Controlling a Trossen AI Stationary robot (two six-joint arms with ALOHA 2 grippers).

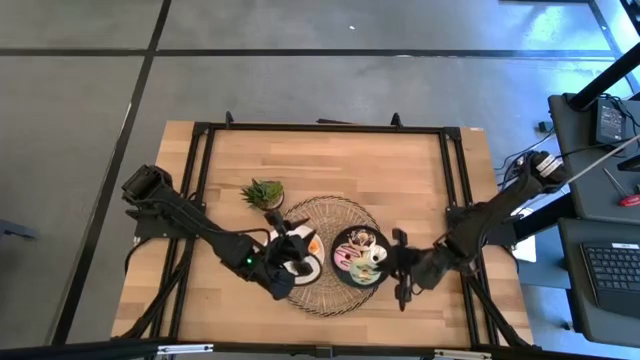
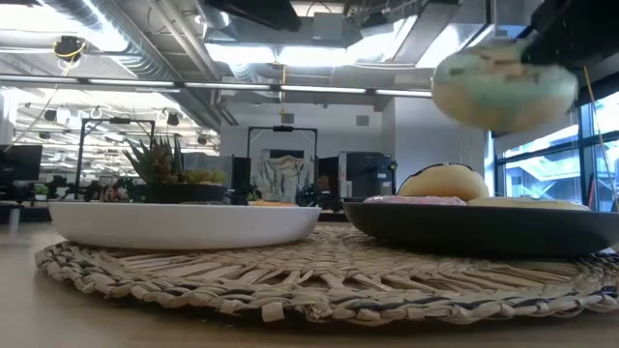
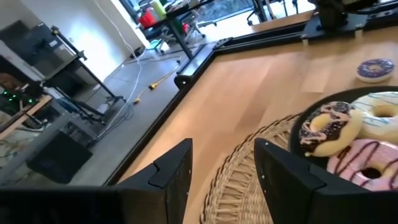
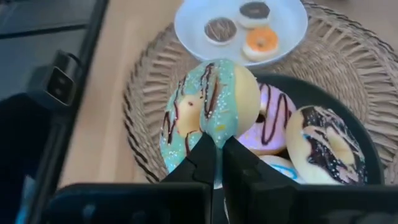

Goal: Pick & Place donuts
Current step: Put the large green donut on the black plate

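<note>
My right gripper (image 4: pixel 217 163) is shut on a green-iced donut (image 4: pixel 208 109) with dark drizzle, which hangs over the black plate (image 4: pixel 368 144); the low view shows this green donut (image 2: pixel 503 89) above that black plate (image 2: pixel 484 232). On the plate lie a pink donut (image 4: pixel 273 121) and a cream one with chocolate icing (image 4: pixel 326 149). A white plate (image 4: pixel 292 25) beside it carries three mini donuts (image 4: pixel 261 38). My left gripper (image 3: pixel 221 180) stands open over the woven mat's (image 3: pixel 249 180) edge, by the white plate (image 1: pixel 312 272). My right gripper pinches the green donut's ring (image 4: pixel 210 138) between its two fingers, on the side nearest the gripper. The fingers (image 4: pixel 200 163) slant downward from the table's right side. The donut is tilted and lifted clear above the black plate.
Both plates rest on a round woven mat (image 1: pixel 330 212) at the table's middle. A small potted plant (image 1: pixel 263 192) stands beyond the mat's left side. A purple donut (image 3: pixel 375 68) lies on the bare wood past the black plate. Black frame rails (image 1: pixel 320 128) border the table.
</note>
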